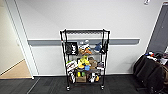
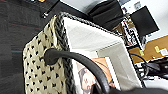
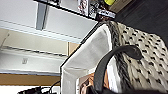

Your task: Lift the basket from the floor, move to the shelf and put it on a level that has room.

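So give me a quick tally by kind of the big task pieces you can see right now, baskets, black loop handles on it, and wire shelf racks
Basket: 1
Black loop handles: 2, the second seen from the right wrist
Wire shelf rack: 1
Total: 4

The shelf [image 1: 85, 58] stands at twelve o'clock on the floor [image 1: 50, 86], backed against the wall [image 1: 75, 15]; its level [image 1: 84, 31] sits above cluttered tiers; a doorway [image 1: 10, 50] lies at ten o'clock; a draped table [image 1: 150, 72] at three o'clock.
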`<state>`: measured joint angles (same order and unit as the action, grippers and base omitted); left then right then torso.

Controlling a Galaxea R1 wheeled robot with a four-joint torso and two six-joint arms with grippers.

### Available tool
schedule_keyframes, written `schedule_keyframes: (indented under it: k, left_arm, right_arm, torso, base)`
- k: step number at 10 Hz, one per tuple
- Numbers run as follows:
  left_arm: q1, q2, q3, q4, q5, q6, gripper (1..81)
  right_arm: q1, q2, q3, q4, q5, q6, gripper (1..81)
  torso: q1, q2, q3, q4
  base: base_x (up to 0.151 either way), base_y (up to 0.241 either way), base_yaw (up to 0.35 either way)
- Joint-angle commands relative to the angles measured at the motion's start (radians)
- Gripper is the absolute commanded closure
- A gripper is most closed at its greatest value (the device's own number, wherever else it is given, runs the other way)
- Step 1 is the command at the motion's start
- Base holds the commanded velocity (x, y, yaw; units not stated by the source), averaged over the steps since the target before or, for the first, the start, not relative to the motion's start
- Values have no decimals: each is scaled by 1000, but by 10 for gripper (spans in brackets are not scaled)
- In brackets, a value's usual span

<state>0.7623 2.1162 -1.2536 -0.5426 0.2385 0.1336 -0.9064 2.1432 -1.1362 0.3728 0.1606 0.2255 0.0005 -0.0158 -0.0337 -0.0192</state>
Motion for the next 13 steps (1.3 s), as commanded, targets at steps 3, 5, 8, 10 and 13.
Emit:
schedule_keyframes:
  k: [3, 5, 8, 10, 13]
  left_arm:
    - [-113, -30, 45, -14, 28, 15, 811]
    - [-102, -30, 54, -14, 27, 17, 811]
    - [-76, -30, 62, -11, 24, 20, 811]
    - [-60, -39, 82, -10, 15, 21, 811]
    - [-13, -53, 135, -10, -70, 49, 811]
  right_arm:
    - [94, -23, 56, -9, -7, 3, 811]
    - [73, -21, 56, -9, -4, -2, 811]
    - [22, -12, 60, -46, -1, -2, 811]
    - [-3, -6, 58, -60, 13, -2, 811]
    - [-16, -6, 67, -69, 16, -2, 811]
  torso:
    - [0, 0, 0, 0]
    - [0, -1, 1, 0]
    - [0, -1, 1, 0]
    - [0, -1, 1, 0]
    - [0, -1, 1, 0]
  base:
    - [22, 0, 0]
    - [69, 0, 0]
    - [71, 0, 0]
    - [70, 0, 0]
    - [85, 0, 0]
